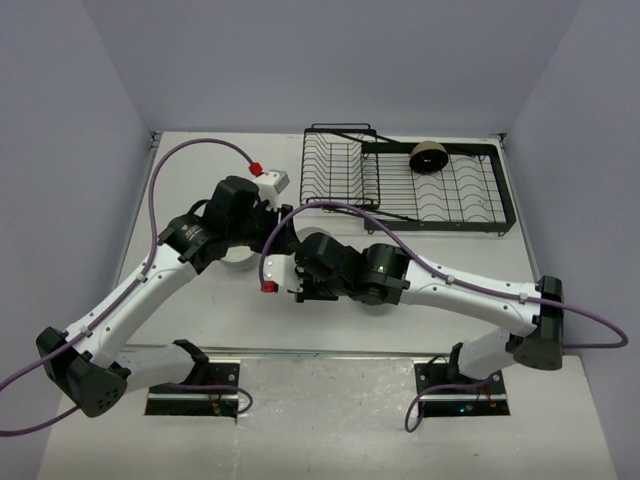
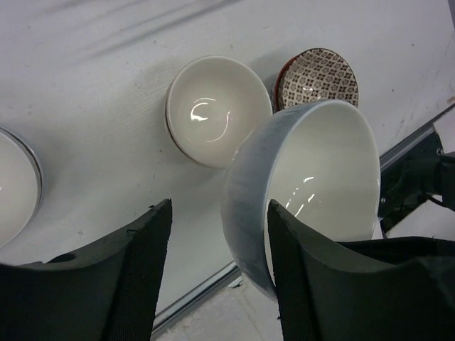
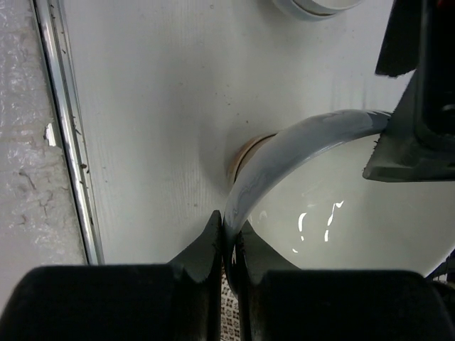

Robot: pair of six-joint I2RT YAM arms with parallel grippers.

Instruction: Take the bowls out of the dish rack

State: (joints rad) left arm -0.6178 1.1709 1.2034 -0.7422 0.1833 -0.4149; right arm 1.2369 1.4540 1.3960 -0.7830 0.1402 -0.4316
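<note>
My right gripper [image 3: 229, 224] is shut on the rim of a grey-blue bowl with a white inside [image 3: 334, 213] and holds it tilted above the table. The same bowl [image 2: 320, 177] shows right of the middle in the left wrist view. My left gripper [image 2: 220, 209] is open, and the bowl's wall stands between its two fingers [image 2: 146, 270] without being clamped. The black wire dish rack [image 1: 470, 215] stands at the far side. One bowl, dark inside with a tan outside [image 1: 428, 157], sits on its flat tray.
A cream bowl [image 2: 213, 110], a reddish-brown patterned bowl [image 2: 316, 78] and a white bowl [image 2: 11, 188] stand on the table below. Another pale bowl [image 3: 316, 6] shows at the top of the right wrist view. The table's metal front edge [image 3: 64, 128] is close by.
</note>
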